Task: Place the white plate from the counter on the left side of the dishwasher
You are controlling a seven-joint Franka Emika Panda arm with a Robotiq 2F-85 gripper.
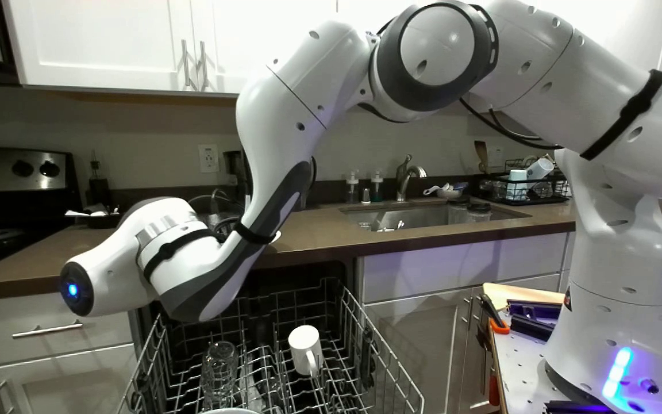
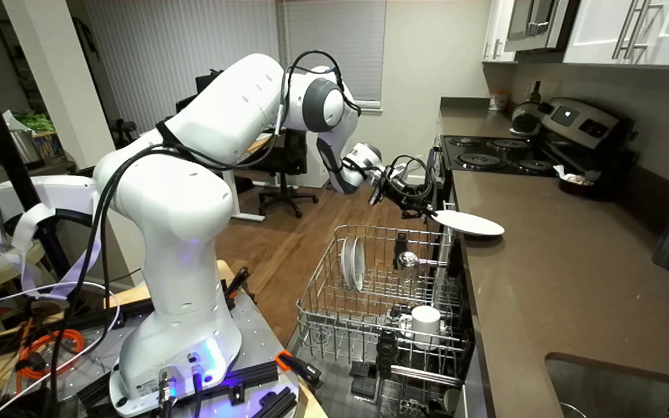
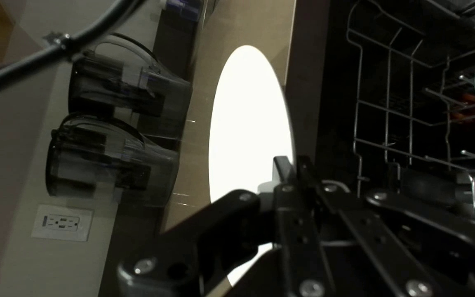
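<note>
Toward the left of the work area in an exterior view, the dishwasher rack (image 2: 341, 319) held upright plates (image 2: 353, 264). Right of these, the gripper (image 3: 293, 161) pinched the white plate (image 2: 468, 223) by its rack-side rim. The item was judged rigid, fairly light, slippery and breakable, best held at the rim. It lay nearly level over the front edge of the counter (image 2: 543, 273); contact was unclear. Being round, it had no long axis; it projected from the gripper toward the counter's back.
</note>
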